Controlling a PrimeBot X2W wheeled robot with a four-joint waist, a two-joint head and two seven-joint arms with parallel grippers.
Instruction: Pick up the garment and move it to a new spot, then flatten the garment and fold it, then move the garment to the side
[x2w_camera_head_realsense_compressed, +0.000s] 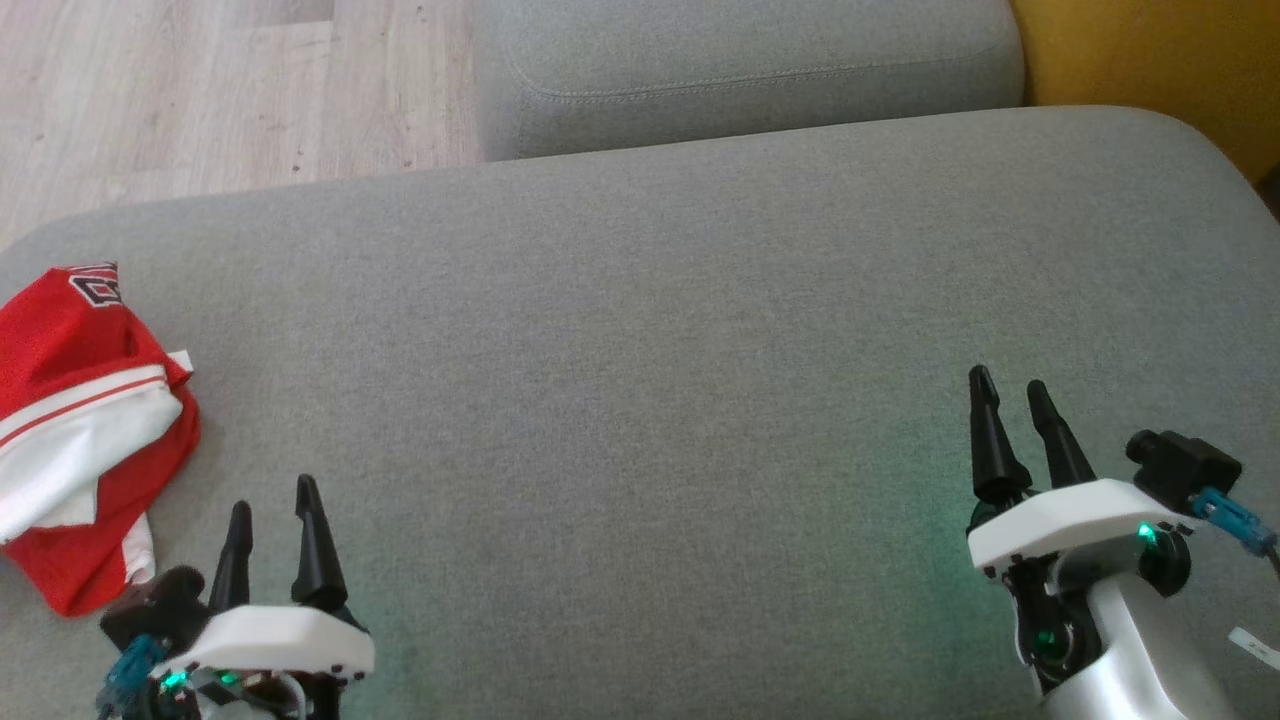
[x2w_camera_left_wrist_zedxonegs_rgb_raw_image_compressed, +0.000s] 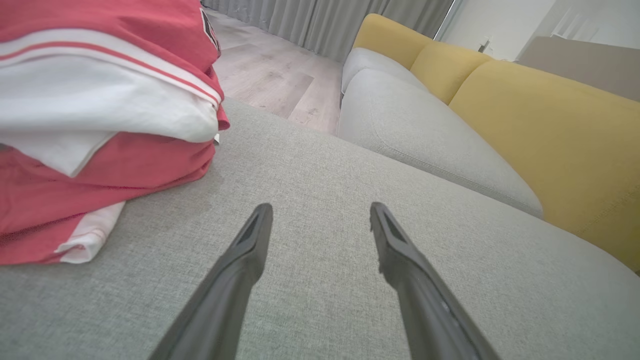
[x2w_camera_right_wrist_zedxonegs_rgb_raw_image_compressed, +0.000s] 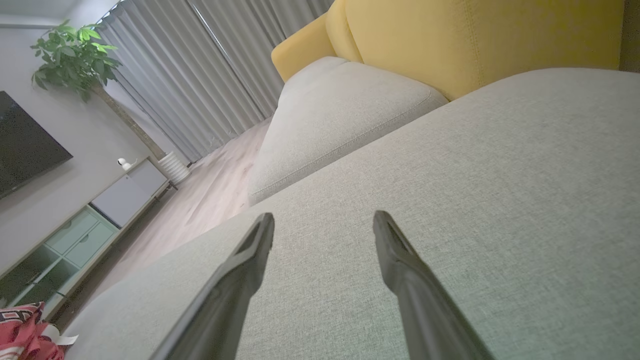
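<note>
The garment (x2w_camera_head_realsense_compressed: 85, 420), a red jersey with white panels and striped trim, lies bunched in uneven layers at the 9 o'clock edge of the grey sofa seat (x2w_camera_head_realsense_compressed: 640, 350), the part in view resting short of the edge by the wooden floor (x2w_camera_head_realsense_compressed: 200, 90). The left gripper (x2w_camera_head_realsense_compressed: 272, 493) hovers just beside it with its jaws spread and nothing between them; from this gripper the cloth sits at about 10 o'clock, and in the left wrist view the heap (x2w_camera_left_wrist_zedxonegs_rgb_raw_image_compressed: 100, 100) rises at 10 o'clock of the fingers, not touching them. The right gripper (x2w_camera_head_realsense_compressed: 1008, 378) hangs well apart at 4 o'clock of the seat, jaws likewise spread and empty over bare fabric. Judging from the rumpled stack, the pick-up looks like the step in hand, though a loosely folded garment already set aside cannot be ruled out. To do it well, the left arm should swing toward 10 o'clock, come down on the top fold near the white band, and pinch several layers at once so the jersey lifts as one bundle rather than unrolling off the edge. The open middle of the seat, at 3 o'clock of the garment, offers the widest room for flattening.
</note>
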